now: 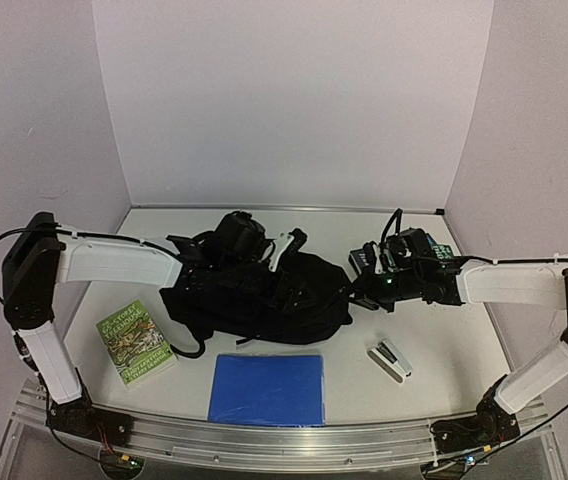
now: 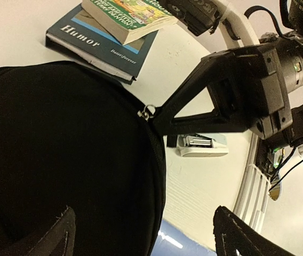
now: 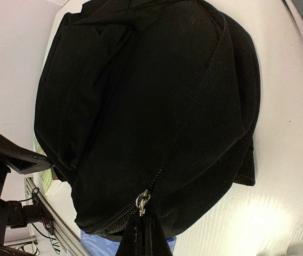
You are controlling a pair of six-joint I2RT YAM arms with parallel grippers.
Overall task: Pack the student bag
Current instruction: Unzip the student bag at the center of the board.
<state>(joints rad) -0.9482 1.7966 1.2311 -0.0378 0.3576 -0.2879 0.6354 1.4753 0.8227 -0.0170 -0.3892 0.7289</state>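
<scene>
— What's at the left?
— A green book. Next, the left gripper hangs spread wide over the student bag, which lies in the middle of the table.
— And the right gripper?
— Pinching the bag's zipper pull. A stapler lies nearby.

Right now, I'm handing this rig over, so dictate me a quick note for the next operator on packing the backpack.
Left gripper: jaws open, holding nothing, above the backpack.
Right gripper: jaws shut on the zipper pull.
Lying outside on the table: green book, blue folder, stapler, stack of books.
Done: nothing packed that I can see. Left: unzip, load everything.
</scene>
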